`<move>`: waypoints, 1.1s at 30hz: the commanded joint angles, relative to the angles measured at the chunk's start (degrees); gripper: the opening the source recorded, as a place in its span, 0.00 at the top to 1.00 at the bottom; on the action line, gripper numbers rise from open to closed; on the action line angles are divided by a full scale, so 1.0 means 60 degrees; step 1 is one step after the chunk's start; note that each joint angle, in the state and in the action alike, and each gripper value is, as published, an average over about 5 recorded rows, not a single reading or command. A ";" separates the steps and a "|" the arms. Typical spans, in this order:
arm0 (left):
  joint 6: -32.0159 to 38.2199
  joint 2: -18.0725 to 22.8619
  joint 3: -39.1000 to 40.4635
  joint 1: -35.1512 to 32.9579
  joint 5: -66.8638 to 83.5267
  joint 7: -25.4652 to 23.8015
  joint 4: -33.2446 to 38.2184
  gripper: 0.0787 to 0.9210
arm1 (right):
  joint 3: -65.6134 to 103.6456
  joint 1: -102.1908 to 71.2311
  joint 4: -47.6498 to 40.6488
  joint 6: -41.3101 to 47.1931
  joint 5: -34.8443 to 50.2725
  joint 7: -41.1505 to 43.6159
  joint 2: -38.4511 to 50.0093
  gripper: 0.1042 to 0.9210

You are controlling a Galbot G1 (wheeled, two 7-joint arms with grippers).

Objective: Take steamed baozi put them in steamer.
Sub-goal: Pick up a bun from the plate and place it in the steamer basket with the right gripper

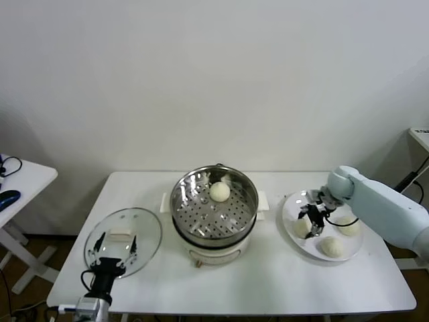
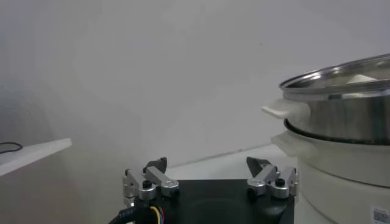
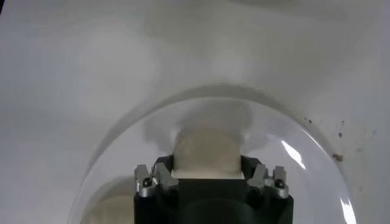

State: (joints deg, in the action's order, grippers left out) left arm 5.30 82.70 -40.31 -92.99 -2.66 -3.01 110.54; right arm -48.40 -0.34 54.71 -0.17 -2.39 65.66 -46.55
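- I have the right gripper [image 1: 312, 220] down on the white plate [image 1: 292, 202], to the right of the steamer [image 1: 214, 209]; in the right wrist view its fingers [image 3: 163, 180] stand on both sides of a steamed baozi [image 3: 207, 149] and are still wide open, so I judge it is not yet gripping this bun.
- To do this step well, I think I should squeeze only lightly, because the dough looks soft, then lift straight up before I move toward the steamer, so the bun does not drag on the plate rim.
- For the release I would aim at a free part of the perforated tray, beside the bun already there [image 1: 219, 191].
- The left gripper [image 1: 109, 266] waits with its fingers apart near the glass lid [image 1: 123, 241], left of the steamer.
- Count: four baozi in total, one inside the steamer and three on the plate; one steamer, one plate, one lid.
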 commanded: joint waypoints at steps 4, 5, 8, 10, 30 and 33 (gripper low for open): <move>-0.0003 -0.0006 -0.0008 -0.0002 0.0004 0.0007 0.0008 0.12 | -0.0138 0.0159 0.0045 0.0015 0.0531 -0.0111 0.0029 0.29; -0.0005 -0.0008 -0.0008 0.0001 0.0002 0.0007 0.0013 0.12 | -0.0195 0.0229 0.0098 0.0041 0.0675 -0.0130 0.0072 0.29; -0.0021 -0.0010 0.0002 0.0029 -0.0006 0.0005 0.0034 0.12 | -0.0566 0.0729 0.0366 0.0235 0.1364 -0.0177 0.0316 0.29; -0.0033 -0.0002 0.0023 0.0051 -0.0021 0.0005 0.0047 0.12 | -0.0991 0.1344 0.0579 0.0386 0.1892 -0.0197 0.0532 0.29; 0.0057 -0.0011 0.0356 0.0163 -0.0125 -0.0052 -0.0030 0.12 | -0.7697 0.9473 0.2028 0.1676 0.9559 0.0141 -0.1001 0.32; 0.0086 -0.0016 0.0371 0.0139 -0.0114 -0.0051 -0.0008 0.12 | -0.7319 0.9131 0.2011 0.1914 0.9739 -0.0040 -0.1627 0.32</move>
State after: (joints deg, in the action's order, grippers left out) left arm 5.79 82.64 -38.35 -92.22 -3.28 -3.31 110.45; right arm -83.85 42.93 65.03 8.14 41.42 66.01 -48.11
